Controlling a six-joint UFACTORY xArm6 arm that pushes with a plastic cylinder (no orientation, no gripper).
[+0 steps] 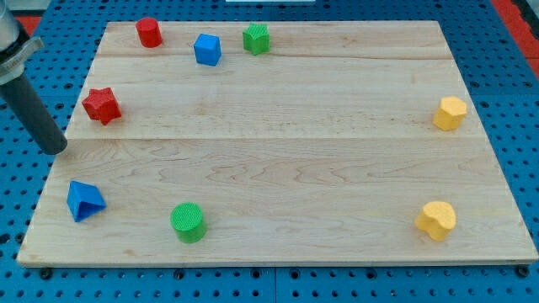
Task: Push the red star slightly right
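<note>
The red star [102, 105] lies near the bench's [286, 168] left edge, squat, with no clear long axis; its points splay outward. My tip [56, 149] rests just below-left of the star, apart from it; the rod has no fingers. Above the star sit a red cylinder [149, 32], blue cube [207, 49] and green star [256, 39]. Right of the star the bench lies open up to a yellow block [450, 113].

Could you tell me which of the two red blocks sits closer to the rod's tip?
The red star, just up and right of my tip at the view's left edge. The other, a red cylinder, stands farther off at the view's top.
</note>
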